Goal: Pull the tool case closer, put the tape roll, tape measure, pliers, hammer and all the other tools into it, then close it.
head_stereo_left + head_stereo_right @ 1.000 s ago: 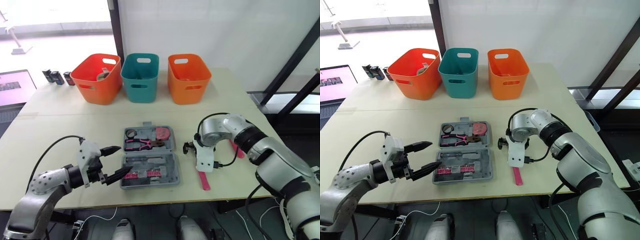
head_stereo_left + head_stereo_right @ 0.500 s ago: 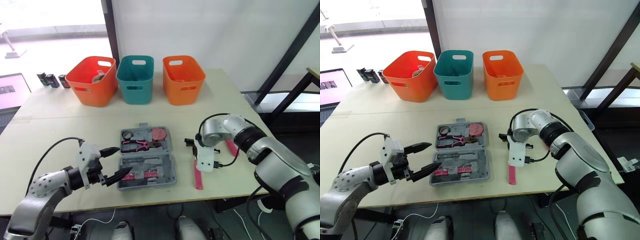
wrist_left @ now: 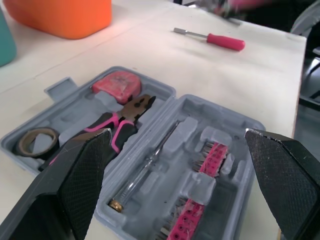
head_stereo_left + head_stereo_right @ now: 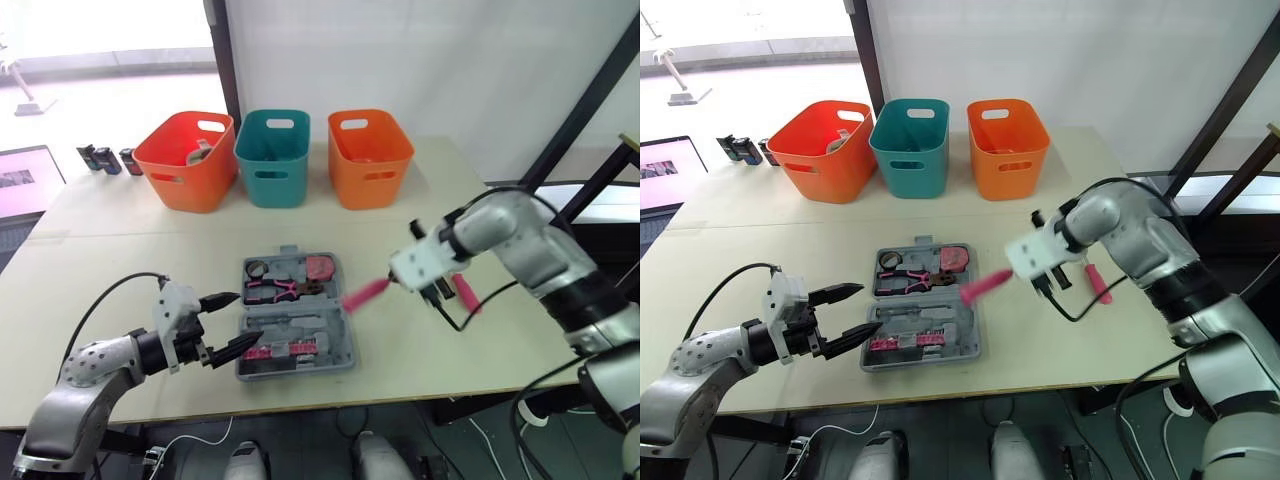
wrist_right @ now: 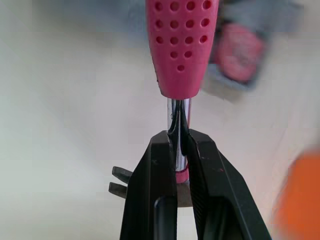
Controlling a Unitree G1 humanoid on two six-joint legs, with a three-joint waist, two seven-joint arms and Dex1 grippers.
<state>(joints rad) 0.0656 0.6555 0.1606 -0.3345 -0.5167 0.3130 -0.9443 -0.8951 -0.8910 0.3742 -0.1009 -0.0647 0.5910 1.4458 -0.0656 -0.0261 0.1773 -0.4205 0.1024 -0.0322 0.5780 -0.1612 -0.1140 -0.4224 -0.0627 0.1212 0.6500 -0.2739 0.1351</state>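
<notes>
The hammer (image 5: 182, 45) is pinched by the right gripper (image 5: 179, 137). Its fingers are pressed onto the bare metal shaft just below the pink perforated grip, which runs out beyond the fingertips; the claw head is seen behind them. The hammer is held clear of the table (image 4: 120, 270), its grip end at the edge of the open tool case (image 4: 343, 345).

The left gripper (image 4: 248, 317) is spread wide and grasps nothing; the case lies just ahead of its fingers. Seated in the case are the tape roll (image 3: 22, 146), pliers (image 3: 122, 120), tape measure (image 3: 117, 85), a thin screwdriver (image 3: 150, 162) and pink bit holders (image 3: 210, 160). A pink-handled screwdriver (image 3: 215, 39) lies on the table beyond the case, well apart from both pairs of fingers. Any lettering on the tools is too small to be read.
</notes>
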